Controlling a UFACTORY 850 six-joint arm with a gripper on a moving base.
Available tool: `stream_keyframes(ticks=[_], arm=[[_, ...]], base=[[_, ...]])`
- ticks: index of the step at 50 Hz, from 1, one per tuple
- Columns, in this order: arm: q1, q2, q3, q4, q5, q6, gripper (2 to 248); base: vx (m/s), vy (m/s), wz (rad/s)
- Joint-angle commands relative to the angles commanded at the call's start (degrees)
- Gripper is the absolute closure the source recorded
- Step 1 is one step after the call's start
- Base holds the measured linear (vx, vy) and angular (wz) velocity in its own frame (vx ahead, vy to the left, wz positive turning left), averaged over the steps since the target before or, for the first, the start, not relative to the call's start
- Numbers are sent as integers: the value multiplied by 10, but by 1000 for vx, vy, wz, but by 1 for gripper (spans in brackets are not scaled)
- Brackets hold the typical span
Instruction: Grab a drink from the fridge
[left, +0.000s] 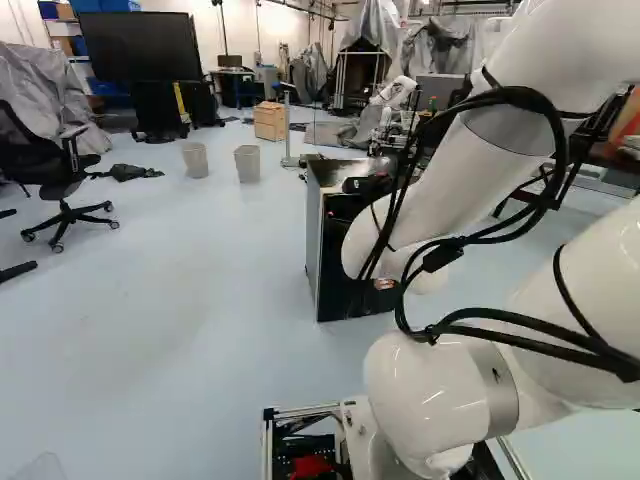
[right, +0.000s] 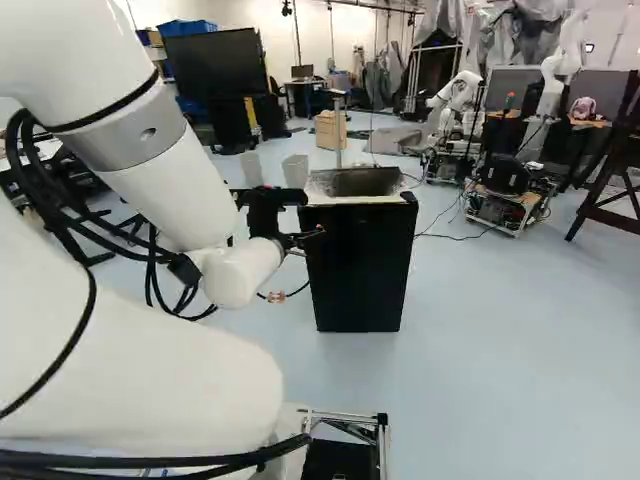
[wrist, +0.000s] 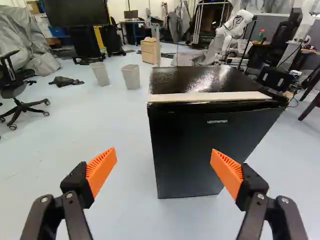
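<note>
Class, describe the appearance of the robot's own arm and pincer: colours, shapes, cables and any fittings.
The arm is glossy white, with rounded, tubular segments and grey bands. Black cables loop along its outside, and thin black straps circle it. The pincer is black, its two fingers carrying orange, ribbed, wedge-shaped pads.

White arm (right: 165, 185) at L, claw (right: 308, 214) nr blk fridge (right: 360, 270) (pale strip (right: 350, 199) atop), lg screen (right: 217, 66) far back

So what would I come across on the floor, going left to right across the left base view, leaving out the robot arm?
Office chair, first pale bin, second pale bin, wooden cabinet, black fridge.
</note>
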Motion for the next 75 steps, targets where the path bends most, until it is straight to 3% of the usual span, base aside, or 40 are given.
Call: stream_keyframes(ticks=[35,75], arm=[[12,-3,-3,5,2,0,3],[100,-9,-8,125,51,0,3]], base=[[9,4,0],[0,0,0]])
